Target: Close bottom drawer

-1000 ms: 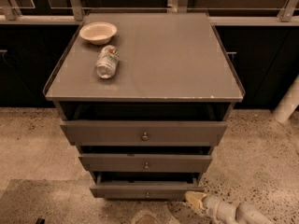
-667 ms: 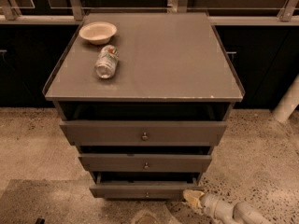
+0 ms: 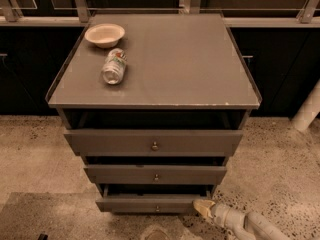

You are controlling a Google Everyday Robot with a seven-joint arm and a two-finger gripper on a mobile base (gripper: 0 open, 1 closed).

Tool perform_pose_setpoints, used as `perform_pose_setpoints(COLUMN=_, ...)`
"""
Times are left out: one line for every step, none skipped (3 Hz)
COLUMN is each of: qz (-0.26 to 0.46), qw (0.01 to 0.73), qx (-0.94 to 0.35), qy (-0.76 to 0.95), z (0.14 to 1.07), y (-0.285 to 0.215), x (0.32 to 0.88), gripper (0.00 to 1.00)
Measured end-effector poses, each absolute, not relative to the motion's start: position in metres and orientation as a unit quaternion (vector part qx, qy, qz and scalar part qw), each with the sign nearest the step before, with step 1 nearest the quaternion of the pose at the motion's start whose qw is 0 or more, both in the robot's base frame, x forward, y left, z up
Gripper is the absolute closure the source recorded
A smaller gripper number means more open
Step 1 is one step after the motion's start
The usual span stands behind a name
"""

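The bottom drawer [image 3: 150,203] is the slimmest of three grey-brown drawer fronts on the grey cabinet [image 3: 155,74]. It stands pulled out a little, with a dark gap above it and a small round knob [image 3: 157,208] at its centre. My gripper [image 3: 202,207] comes in from the lower right on a white arm [image 3: 245,224]. Its pale tip sits at the drawer front's right end, touching or nearly touching it.
The middle drawer [image 3: 156,174] and top drawer [image 3: 154,142] also stand partly open. A white bowl [image 3: 104,34] and a drink can [image 3: 114,66] lying on its side rest on the cabinet top. Speckled floor surrounds the cabinet. A white post [image 3: 307,109] stands at the right.
My gripper has edged slightly left and up toward the right end of the bottom drawer front. The drawers look unchanged.
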State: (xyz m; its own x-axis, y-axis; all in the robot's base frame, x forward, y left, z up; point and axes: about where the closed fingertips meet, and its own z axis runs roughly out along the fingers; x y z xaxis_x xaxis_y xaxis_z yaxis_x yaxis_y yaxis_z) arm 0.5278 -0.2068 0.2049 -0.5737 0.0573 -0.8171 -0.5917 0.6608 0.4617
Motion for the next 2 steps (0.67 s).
perform_pose_setpoints(qz=0.372, qw=0.432, qx=-0.161, qy=0.806, z=0.1958, y=-0.206, x=0.5344, gripper=1.0)
perform_pose_setpoints(qz=0.367, qw=0.435, qx=-0.151, qy=0.808, z=0.1884, y=-0.2073, x=0.5389, gripper=1.0)
